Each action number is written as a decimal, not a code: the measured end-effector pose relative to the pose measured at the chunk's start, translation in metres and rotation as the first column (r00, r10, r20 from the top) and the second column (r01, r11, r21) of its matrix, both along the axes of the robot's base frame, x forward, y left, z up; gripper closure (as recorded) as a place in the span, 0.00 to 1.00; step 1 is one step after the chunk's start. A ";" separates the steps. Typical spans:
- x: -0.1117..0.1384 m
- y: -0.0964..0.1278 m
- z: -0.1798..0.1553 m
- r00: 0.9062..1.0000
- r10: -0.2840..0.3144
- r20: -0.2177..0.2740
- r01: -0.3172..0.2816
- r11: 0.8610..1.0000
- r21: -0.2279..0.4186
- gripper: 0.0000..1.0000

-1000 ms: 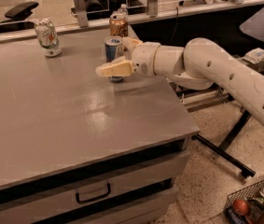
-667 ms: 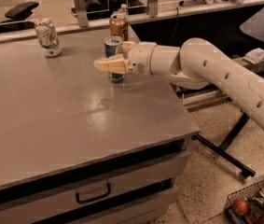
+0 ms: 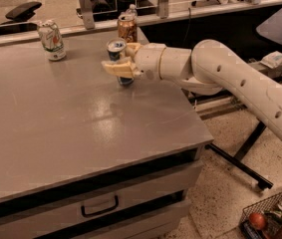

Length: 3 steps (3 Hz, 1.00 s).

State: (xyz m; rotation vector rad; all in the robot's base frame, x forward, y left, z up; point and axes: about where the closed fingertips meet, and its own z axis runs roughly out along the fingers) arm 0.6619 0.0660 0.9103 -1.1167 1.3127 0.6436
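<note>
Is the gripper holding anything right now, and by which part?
The gripper sits around the blue can's middle, on the table's far side; it is closing its grip on the can.

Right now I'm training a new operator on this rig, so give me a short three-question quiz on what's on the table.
1. True or false: the gripper is at the blue can, near the far edge of the table.
2. The white-and-green can stands: A) touching the blue can B) apart from it, along the far edge C) at the table's near edge
3. How many cans stand on the table?
Key: 1 true; 2 B; 3 three.
</note>
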 end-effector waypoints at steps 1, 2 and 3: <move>-0.013 0.003 0.015 0.974 0.024 0.225 -0.003 0.996 -0.093 1.00; -0.017 0.011 0.019 0.950 0.055 0.307 -0.015 0.991 -0.130 1.00; -0.018 0.011 0.020 0.946 0.065 0.316 -0.021 0.990 -0.141 1.00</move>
